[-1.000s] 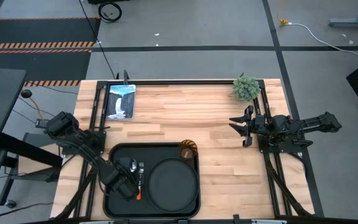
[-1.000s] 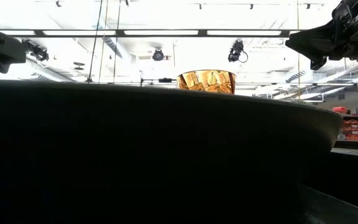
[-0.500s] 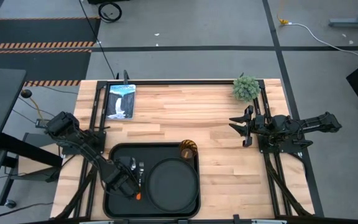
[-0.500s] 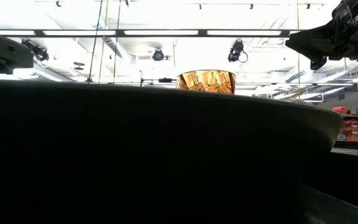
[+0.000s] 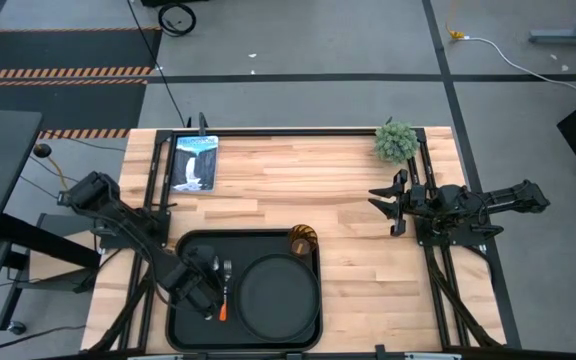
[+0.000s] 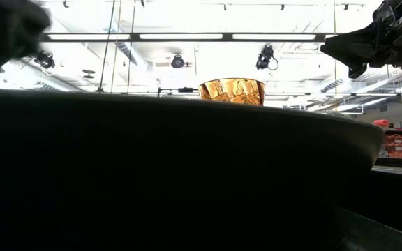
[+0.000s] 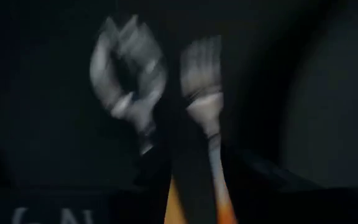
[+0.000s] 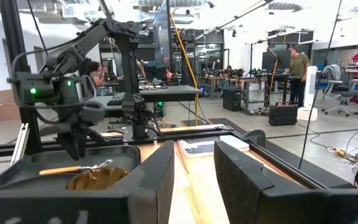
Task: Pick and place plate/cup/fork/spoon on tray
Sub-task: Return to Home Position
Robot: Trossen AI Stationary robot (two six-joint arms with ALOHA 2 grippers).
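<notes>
The black tray (image 5: 183, 240) lies at the table's near left. On it rest the round plate (image 5: 278, 295), the amber cup (image 5: 302, 241) at its far right corner, and the spoon (image 7: 128, 71) and fork (image 7: 202, 62) side by side, flat on the tray's floor left of the plate. My left gripper (image 5: 204, 296) hangs open just above their handles, pointing down, seen also from the right wrist view as the left gripper (image 8: 74, 152). My right gripper (image 5: 386, 208) waits open over the table's right side.
A green plant (image 5: 396, 141) stands at the far right corner and a picture card (image 5: 194, 162) at the far left. Bare wood (image 5: 338, 200) lies between the tray and my right gripper. A person (image 8: 300, 65) stands in the room beyond.
My left gripper has risen from the tray's left part; in the low view its dark shape has climbed and blurred at the upper left. The fork and spoon stay flat on the tray, and more of an orange handle shows beside the gripper.
</notes>
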